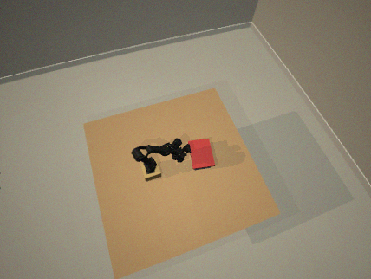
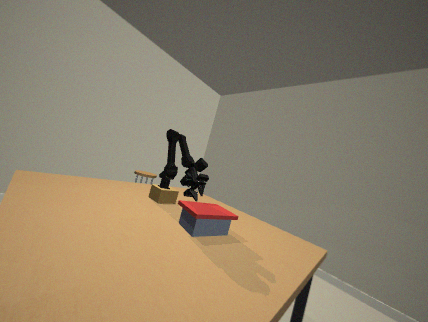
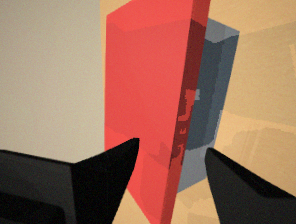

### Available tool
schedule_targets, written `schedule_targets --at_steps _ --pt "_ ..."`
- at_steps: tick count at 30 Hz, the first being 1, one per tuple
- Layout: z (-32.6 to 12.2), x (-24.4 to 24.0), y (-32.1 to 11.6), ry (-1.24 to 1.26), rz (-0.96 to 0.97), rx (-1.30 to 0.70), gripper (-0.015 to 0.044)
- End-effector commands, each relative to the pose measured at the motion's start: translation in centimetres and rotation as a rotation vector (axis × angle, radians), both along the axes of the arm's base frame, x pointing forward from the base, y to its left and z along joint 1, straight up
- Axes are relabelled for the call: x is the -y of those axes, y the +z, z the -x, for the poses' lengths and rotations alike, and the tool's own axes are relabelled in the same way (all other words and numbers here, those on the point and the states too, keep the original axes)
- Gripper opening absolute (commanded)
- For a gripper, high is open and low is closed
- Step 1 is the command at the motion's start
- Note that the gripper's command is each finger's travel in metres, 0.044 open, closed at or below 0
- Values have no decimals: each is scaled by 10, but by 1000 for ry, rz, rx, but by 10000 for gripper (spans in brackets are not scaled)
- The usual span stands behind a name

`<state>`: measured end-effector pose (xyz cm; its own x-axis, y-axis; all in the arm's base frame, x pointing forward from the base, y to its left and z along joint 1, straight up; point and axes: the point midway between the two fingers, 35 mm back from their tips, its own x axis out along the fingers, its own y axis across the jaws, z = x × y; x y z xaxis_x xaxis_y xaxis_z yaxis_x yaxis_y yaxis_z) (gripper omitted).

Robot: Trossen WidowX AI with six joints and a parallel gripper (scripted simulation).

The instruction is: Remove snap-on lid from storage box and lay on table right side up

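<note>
Your top view: high, well back, facing down over the whole table (image 1: 173,225) (image 2: 100,250). Your exterior view: low, near the table, facing across it. Your wrist view: close behind the fingertips, facing the red lid (image 1: 202,153) (image 2: 207,210) (image 3: 145,80), shared by all three.

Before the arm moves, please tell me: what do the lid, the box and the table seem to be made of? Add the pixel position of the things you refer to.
Lid (image 1: 202,153) (image 2: 207,210) (image 3: 147,80): probably matte plastic; evenly red, no sharp highlight.
Box (image 2: 210,227) (image 3: 214,85): perhaps plastic too; smooth blue-grey walls, no grain, though painted metal is possible.
Table (image 1: 173,225) (image 2: 100,250): maybe wood or laminate; tan, dull top, but no clear grain.
</note>
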<state>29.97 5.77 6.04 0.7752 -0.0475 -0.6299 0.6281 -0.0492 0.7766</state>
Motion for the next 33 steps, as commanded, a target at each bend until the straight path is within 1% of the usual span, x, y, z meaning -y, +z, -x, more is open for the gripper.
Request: schedule_targets --at_steps 1,23,25,33 --pt "-5 0 -3 5 1 2 235" --pt "-28 4 -25 4 0 5 235" --pt "-28 4 -25 4 0 5 183" --pt "-28 4 -25 4 0 5 129"
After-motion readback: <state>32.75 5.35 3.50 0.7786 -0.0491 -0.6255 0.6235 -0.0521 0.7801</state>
